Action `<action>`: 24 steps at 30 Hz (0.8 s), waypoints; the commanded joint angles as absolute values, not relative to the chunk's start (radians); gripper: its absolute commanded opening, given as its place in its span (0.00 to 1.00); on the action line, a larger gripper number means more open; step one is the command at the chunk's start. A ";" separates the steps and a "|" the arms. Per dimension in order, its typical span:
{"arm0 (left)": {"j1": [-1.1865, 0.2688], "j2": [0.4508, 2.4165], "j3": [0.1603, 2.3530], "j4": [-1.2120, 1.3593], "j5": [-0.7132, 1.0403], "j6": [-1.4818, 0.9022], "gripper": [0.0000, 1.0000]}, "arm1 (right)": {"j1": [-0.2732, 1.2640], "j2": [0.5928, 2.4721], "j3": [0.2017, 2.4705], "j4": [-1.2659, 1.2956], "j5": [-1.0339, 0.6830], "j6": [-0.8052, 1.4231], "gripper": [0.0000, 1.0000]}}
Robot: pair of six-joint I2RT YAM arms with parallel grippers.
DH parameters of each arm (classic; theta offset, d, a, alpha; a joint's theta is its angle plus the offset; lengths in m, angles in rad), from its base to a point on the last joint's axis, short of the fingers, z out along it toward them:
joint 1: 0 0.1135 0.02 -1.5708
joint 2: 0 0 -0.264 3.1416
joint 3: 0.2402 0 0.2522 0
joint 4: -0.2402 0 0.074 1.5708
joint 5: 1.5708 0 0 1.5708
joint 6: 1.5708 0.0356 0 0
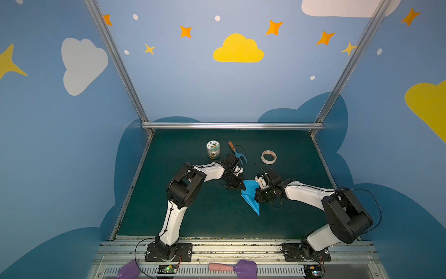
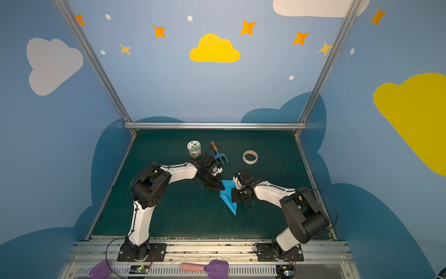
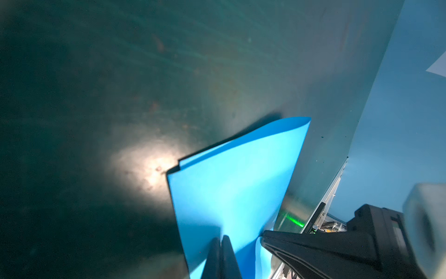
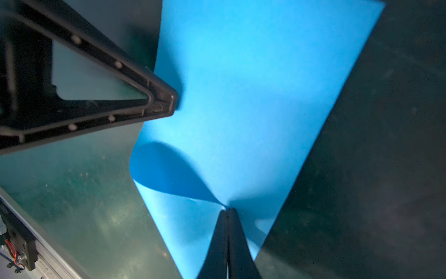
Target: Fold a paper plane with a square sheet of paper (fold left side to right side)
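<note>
The square sheet of paper (image 1: 249,196) lies on the dark green table (image 1: 193,217), a little right of centre in both top views, between the two arms. The left arm (image 1: 173,217) reaches in from the lower left and the right arm (image 1: 304,193) from the lower right, and their tips meet at the sheet's upper end. The sheet is not a flat square. It shows as a narrow layered wedge pointing toward the bottom of the frame, so the early folds look done. In the right wrist view one layer curls up in a loose, uncreased loop that runs into the right gripper (image 4: 228,211), whose fingers are pressed together and appear to pinch it. The left gripper (image 3: 220,239) also has its fingers closed tight, tips on the sheet near its edge; I cannot tell whether they hold paper. By my judgement the left-to-right fold is in hand: the flap is yet to be laid over, flattened and creased, and the wings are not yet formed. Toward the table's upper part sit a tape roll (image 1: 268,157), a small jar (image 1: 213,149) and a blue fork (image 2: 218,154), all apart from the sheet.
</note>
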State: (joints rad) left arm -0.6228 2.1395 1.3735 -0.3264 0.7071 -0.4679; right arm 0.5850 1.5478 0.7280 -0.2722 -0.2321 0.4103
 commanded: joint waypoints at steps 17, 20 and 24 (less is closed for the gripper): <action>-0.630 2.144 1.316 -0.381 0.650 -0.462 0.04 | 0.563 1.552 0.685 -0.293 -0.178 0.437 0.00; -0.628 2.136 1.325 -0.389 0.648 -0.462 0.04 | 0.563 1.573 0.687 -0.288 -0.188 0.436 0.00; -0.606 2.069 1.319 -0.362 0.653 -0.483 0.04 | 0.563 1.585 0.689 -0.290 -0.193 0.437 0.00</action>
